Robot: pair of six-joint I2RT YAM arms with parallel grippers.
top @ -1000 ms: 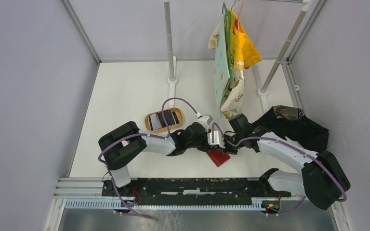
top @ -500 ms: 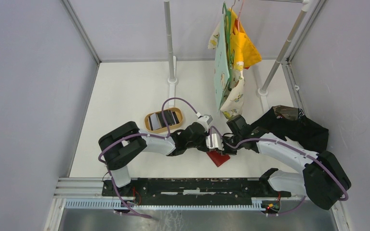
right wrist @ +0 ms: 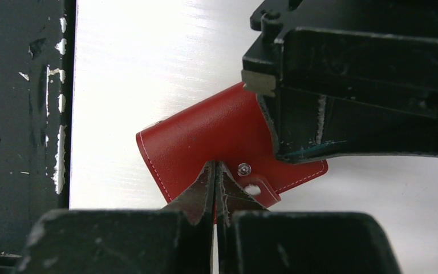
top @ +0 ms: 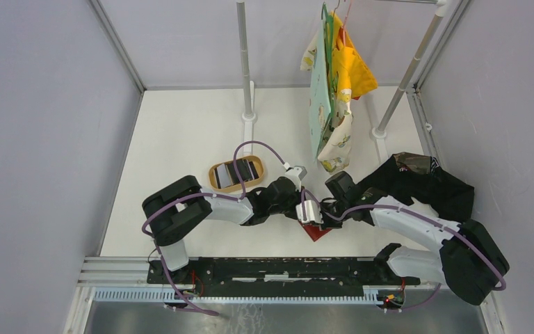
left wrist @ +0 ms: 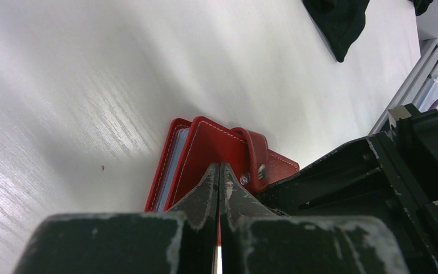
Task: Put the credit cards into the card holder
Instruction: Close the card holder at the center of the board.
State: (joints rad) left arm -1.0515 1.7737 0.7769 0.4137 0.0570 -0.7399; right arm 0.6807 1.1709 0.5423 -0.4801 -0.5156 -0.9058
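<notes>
The card holder (top: 316, 231) is lying on the white table (top: 181, 139) near its front edge, between the two arms, and both grippers are crowding over it. It is sitting partly open in the left wrist view, with the grey-blue lining showing along one edge and the snap tab folded over the cover.

The left gripper (left wrist: 218, 168) is pressing its fingers tight together right at the red cover. The right gripper (right wrist: 214, 165) is doing the same from the opposite side, beside the snap stud. A sliver of red is showing between each pair of fingers, but whether either one is actually pinching leather cannot be told. Coming in from opposite sides like this probably serves to pin the holder or pry its covers apart.

The credit cards (top: 236, 172) are waiting in the tan oval tray (top: 213, 179), well apart to the left, so none is going in yet.
</notes>
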